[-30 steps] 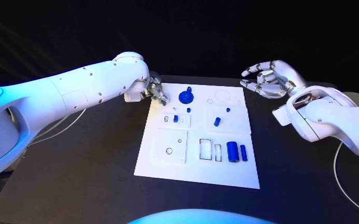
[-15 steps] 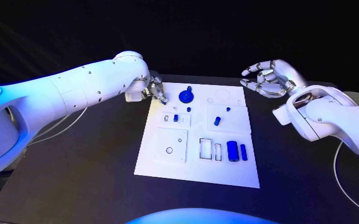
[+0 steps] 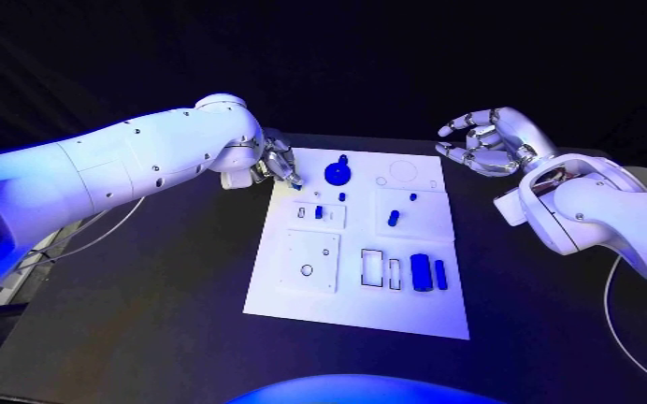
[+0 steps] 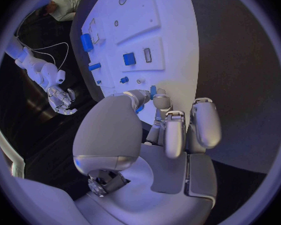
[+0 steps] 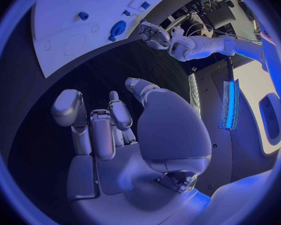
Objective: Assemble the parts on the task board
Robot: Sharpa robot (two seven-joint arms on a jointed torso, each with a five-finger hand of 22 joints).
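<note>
No readable text, labels, brands or numbers anywhere. The white task board [image 3: 357,282] in the middle of the frame carries only outlined shapes and holes, no lettering. The arms and hands show no markings that can be read.

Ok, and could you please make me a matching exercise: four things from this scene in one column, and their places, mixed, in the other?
Things:
1. left hand
2. right hand
3. round blue part
4. large blue cylinder

Places:
A. on the task board, right side, towards the robot
B. at the board's far left corner
C. past the board's right edge, above the black table
D. on the board's far part, about the middle

Pairs: 1-B, 2-C, 3-D, 4-A
</note>
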